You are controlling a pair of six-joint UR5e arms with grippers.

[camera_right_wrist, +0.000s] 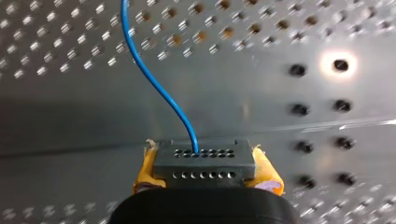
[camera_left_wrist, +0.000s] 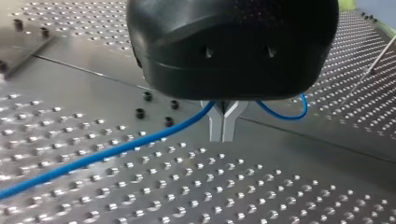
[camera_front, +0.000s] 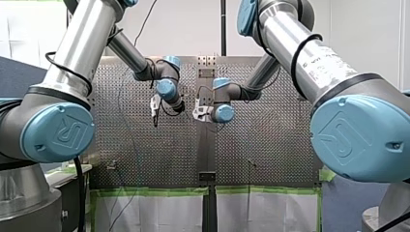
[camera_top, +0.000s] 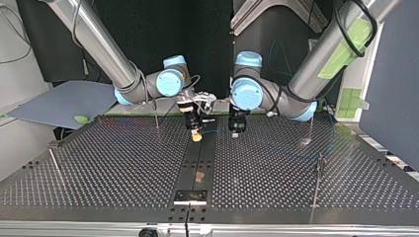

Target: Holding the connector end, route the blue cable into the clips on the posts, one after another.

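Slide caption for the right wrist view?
Right gripper clamps the grey connector between yellow pads; blue cable leads away over the perforated table.

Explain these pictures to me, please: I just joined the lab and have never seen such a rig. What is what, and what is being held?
These are two robot arms working over a perforated table. One picture looks from behind the arms, one faces them from across the table, and two come from cameras on the wrists. Thin posts stand on the table. My right gripper clamps a grey connector between yellow pads. A blue cable leaves the connector. My left gripper has its metal fingers shut around the cable further along.
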